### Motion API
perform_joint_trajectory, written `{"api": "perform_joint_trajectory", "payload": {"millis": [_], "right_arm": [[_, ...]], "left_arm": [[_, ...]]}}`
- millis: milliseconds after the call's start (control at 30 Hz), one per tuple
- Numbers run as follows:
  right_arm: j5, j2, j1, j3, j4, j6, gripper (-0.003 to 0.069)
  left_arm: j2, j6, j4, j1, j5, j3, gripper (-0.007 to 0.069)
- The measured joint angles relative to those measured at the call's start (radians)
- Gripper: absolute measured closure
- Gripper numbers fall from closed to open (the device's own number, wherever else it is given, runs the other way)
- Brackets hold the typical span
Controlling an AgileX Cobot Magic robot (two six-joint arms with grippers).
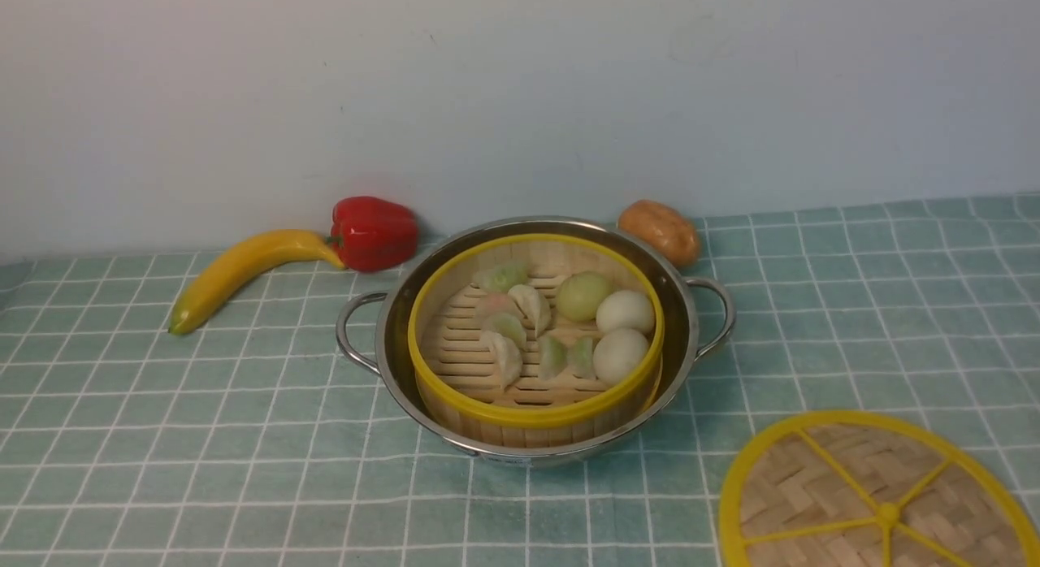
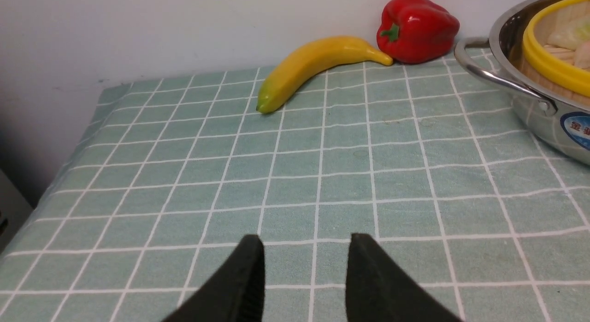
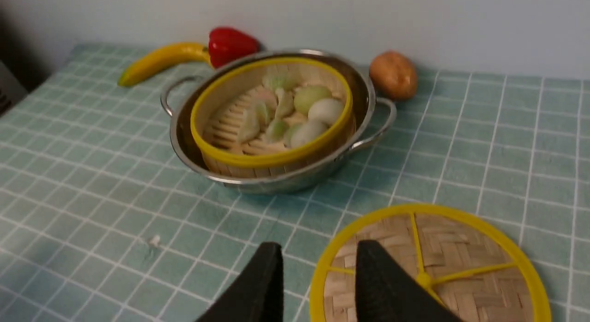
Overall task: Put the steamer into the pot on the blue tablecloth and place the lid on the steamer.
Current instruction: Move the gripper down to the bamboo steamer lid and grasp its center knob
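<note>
While the steamer (image 1: 467,356) sits in the pot (image 1: 681,323), the lid (image 1: 821,478) lies apart on open tablecloth (image 1: 162,437). Left gripper (image 2: 305,236) and right gripper (image 3: 318,243): jaws spread, empty

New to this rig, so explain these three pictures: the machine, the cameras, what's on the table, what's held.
It's a two-armed robot. The wide picture looks forward from between the arms. The other two come from wrist cameras; the black prongs are the left tool and right tool, both open, holding nothing. On the blue tablecloth stands a steel pot with the bamboo steamer of toy buns and dumplings inside. The woven lid lies flat to the robot's right. A banana, red bell pepper and potato lie by the wall.
</note>
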State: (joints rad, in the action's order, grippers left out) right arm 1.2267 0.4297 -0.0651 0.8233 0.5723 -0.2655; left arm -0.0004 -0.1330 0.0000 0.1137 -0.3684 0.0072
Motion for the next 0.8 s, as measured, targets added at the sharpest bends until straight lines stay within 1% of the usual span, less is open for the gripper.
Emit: {"api": "perform_joint_trajectory", "payload": {"millis": [33,67,100,200,233,267,300,333,400,533,633,800], "right_arm": [[0.0,0.096,0.019,0.004,-0.019,-0.025,0.0417],[0.0,0.096,0.022,0.006,-0.019,-0.025,0.0417],[0.0,0.148,0.034,0.007,-0.038,-0.035,0.0417],[-0.002,0.412,0.095,0.014,-0.185,-0.11,0.0417],[-0.002,0.425,0.1,0.014,-0.193,-0.112,0.0417],[-0.003,0.529,0.146,0.014,-0.248,-0.113,0.0417],[-0.003,0.59,0.181,0.017,-0.276,-0.104,0.0417],[-0.003,0.59,0.181,0.018,-0.281,-0.104,0.0417],[-0.021,0.743,0.278,0.051,-0.344,-0.049,0.0417],[-0.061,0.917,0.358,0.14,-0.433,0.047,0.0417],[-0.07,1.017,0.373,0.206,-0.449,0.083,0.0417],[-0.063,1.12,0.373,0.247,-0.456,0.093,0.0417]], "left_arm": [[0.0,0.0,0.0,0.0,0.0,0.0,0.0382],[0.0,0.0,0.0,0.0,0.0,0.0,0.0382],[0.0,0.0,0.0,0.0,0.0,0.0,0.0382],[0.0,0.0,0.0,0.0,0.0,0.0,0.0382],[0.0,0.0,0.0,0.0,0.0,0.0,0.0382],[0.0,0.0,0.0,0.0,0.0,0.0,0.0382],[0.0,0.0,0.0,0.0,0.0,0.0,0.0382],[0.0,0.0,0.0,0.0,0.0,0.0,0.0382],[0.0,0.0,0.0,0.0,0.0,0.0,0.0382],[0.0,0.0,0.0,0.0,0.0,0.0,0.0382],[0.0,0.0,0.0,0.0,0.0,0.0,0.0382],[0.0,-0.001,0.0,0.0,0.0,0.0,0.0382]]}}
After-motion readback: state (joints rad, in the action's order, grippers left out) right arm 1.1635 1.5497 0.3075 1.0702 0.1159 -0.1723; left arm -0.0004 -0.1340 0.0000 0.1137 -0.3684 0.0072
